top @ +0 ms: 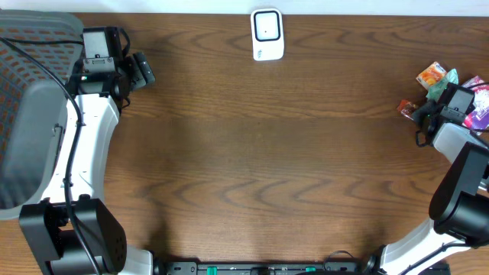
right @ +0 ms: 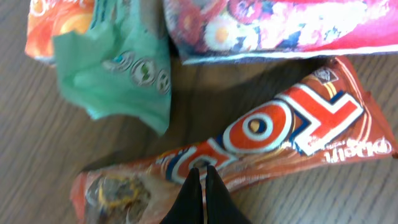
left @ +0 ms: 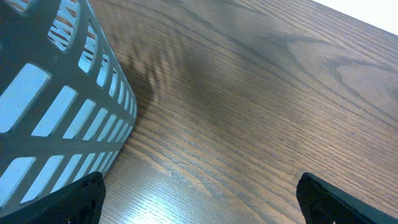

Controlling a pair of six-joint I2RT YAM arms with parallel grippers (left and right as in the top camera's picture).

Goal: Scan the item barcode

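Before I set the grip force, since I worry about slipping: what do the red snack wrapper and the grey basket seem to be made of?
The red snack wrapper looks like thin plastic film, glossy, going by its sheen and crinkles. The grey basket looks like moulded plastic, matte, with slotted walls.

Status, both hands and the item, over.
Left hand open, beside the basket. Right hand shut, tips at the orange snack bar, grip unconfirmed. Green packet lies alongside. Scanner at far edge.

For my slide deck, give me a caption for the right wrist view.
Shut right gripper over a red snack bar, near a green packet and a pink packet.
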